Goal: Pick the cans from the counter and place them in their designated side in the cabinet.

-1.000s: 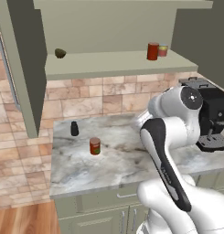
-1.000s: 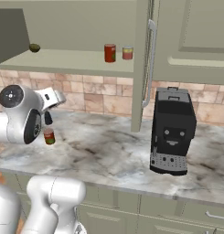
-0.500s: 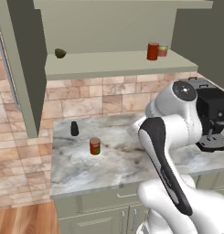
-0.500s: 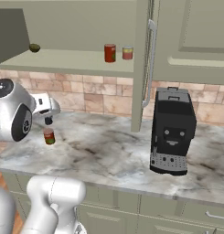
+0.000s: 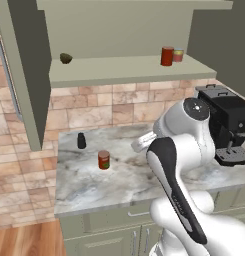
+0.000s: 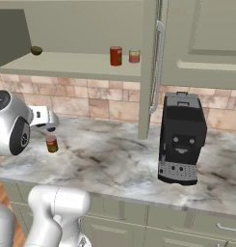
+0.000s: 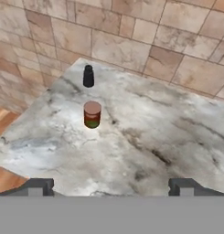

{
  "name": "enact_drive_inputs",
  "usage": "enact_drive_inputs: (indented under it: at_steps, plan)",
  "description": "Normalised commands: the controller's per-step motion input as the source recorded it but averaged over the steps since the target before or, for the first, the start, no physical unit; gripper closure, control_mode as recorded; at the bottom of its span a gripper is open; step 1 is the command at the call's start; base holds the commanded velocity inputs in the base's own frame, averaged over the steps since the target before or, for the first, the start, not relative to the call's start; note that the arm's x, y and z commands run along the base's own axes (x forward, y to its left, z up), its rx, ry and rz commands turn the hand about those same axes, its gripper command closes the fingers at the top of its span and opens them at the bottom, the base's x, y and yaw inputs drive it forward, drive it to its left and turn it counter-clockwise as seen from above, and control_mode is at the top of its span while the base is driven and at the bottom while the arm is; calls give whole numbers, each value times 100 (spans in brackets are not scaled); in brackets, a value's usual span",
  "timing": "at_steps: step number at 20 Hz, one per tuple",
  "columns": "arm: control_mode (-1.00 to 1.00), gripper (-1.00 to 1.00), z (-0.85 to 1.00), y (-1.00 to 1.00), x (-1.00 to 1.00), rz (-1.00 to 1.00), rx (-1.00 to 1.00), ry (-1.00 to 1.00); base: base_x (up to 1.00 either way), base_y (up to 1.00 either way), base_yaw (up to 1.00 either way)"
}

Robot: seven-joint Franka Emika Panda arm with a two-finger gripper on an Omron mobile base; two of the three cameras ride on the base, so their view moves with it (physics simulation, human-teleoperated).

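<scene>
The red can with a green-and-white label (image 5: 104, 160) (image 6: 51, 144) (image 7: 92, 114) stands upright on the marble counter (image 5: 94, 187) (image 7: 145, 137), near its left end. My gripper (image 7: 111, 188) (image 6: 51, 127) hovers above and short of that can, open, with nothing between its fingers. The plain red-orange can (image 5: 167, 56) (image 6: 115, 56) stands on the shelf of the olive-green cabinet (image 5: 119, 70) (image 6: 76, 62), toward its right side. In the left base view my own arm hides the fingers.
A shorter red-and-yellowish can (image 5: 178, 55) (image 6: 134, 56) stands beside the plain one. A small black bottle (image 5: 81, 140) (image 7: 88, 76) stands behind the labelled can by the brick wall. A black coffee machine (image 5: 229, 125) (image 6: 182, 140) sits at the right. A dark round object (image 5: 65, 58) lies on the shelf's left.
My hand has dropped a little toward the counter, closer to the labelled can, and the arm's elbow has swung over. Neither can has moved.
</scene>
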Motion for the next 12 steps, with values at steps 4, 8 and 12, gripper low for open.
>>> enact_drive_inputs:
  at_steps: [4,8,12]
  plan:
    - [-100,-100,0,21,7,-8,9,4,0,0,0]
    - [-100,-100,-1,20,8,-7,10,10,0,0,0]
    - [-100,-100,-8,23,10,-2,6,6,0,0,0]
